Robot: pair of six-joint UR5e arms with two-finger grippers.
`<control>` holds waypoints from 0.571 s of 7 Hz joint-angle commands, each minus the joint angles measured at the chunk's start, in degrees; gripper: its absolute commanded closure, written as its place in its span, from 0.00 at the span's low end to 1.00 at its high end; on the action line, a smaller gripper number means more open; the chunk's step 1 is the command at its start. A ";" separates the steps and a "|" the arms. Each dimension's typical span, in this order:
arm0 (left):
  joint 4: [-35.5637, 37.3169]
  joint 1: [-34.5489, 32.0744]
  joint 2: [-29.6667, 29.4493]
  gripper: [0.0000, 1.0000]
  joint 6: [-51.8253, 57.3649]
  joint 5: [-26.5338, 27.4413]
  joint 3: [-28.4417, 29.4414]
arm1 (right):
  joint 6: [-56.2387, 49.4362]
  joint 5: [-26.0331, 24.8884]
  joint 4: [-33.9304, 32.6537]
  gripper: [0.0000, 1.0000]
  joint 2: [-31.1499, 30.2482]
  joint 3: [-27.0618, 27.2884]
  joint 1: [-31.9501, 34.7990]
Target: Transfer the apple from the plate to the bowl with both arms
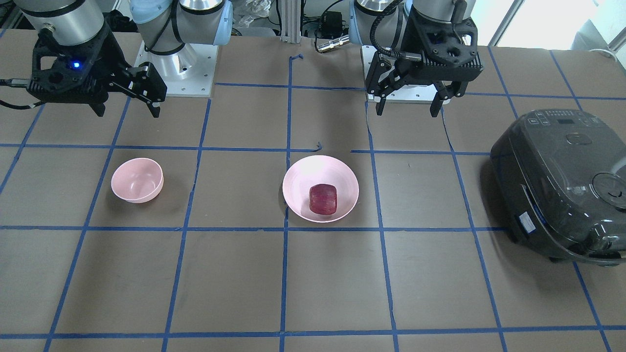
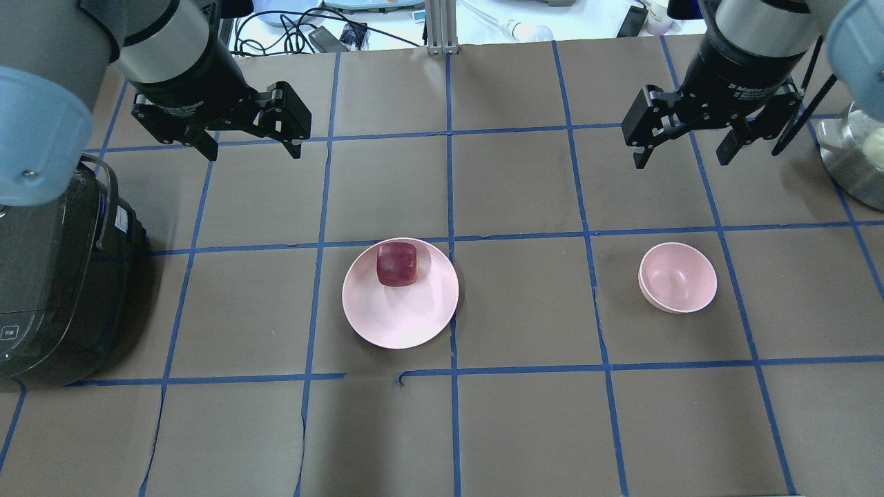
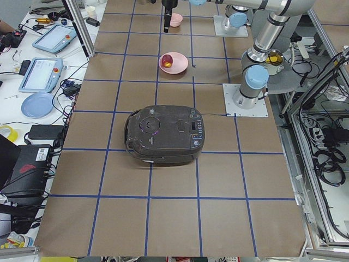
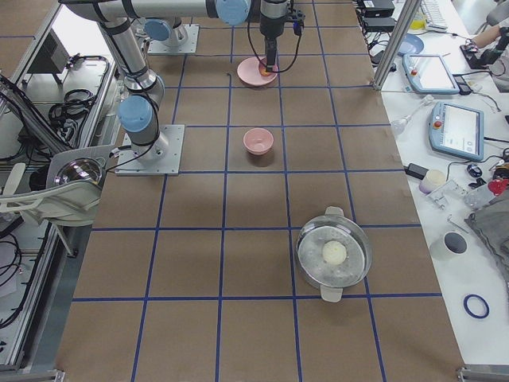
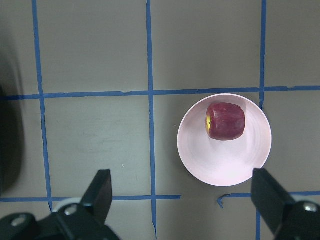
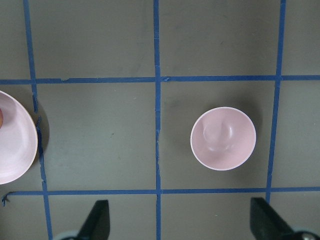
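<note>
The dark red apple (image 1: pixel 323 199) lies in the wide pink plate (image 1: pixel 298 181) near the table's middle; it sits toward the plate's far side in the overhead view (image 2: pixel 397 263). The small deep pink bowl (image 2: pixel 677 277) stands empty about one grid square to the plate's right. My left gripper (image 2: pixel 253 152) is open and empty, hovering high, beyond and left of the plate. My right gripper (image 2: pixel 680 161) is open and empty, hovering high beyond the bowl. The left wrist view shows the apple (image 5: pixel 226 121) on the plate (image 5: pixel 220 165); the right wrist view shows the bowl (image 6: pixel 223 138).
A dark rice cooker (image 2: pixel 55 276) stands at the table's left end, near my left arm. A steel pot (image 2: pixel 853 159) stands at the right end. Blue tape lines grid the brown table top.
</note>
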 commanded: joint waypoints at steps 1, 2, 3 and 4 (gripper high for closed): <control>-0.54 0.34 -0.42 0.00 0.07 -0.10 0.33 | 0.00 0.16 -0.07 0.00 0.00 0.00 0.00; -0.63 0.34 -0.77 0.00 0.07 -0.36 0.34 | 0.00 0.16 -0.07 0.00 0.00 0.00 0.00; -0.89 0.34 -1.30 0.00 0.07 -0.54 0.69 | 0.00 0.16 -0.16 0.00 0.00 0.00 0.00; -2.46 0.16 -2.00 0.00 -0.02 -0.28 1.12 | 0.00 0.16 -0.16 0.00 0.00 0.00 0.00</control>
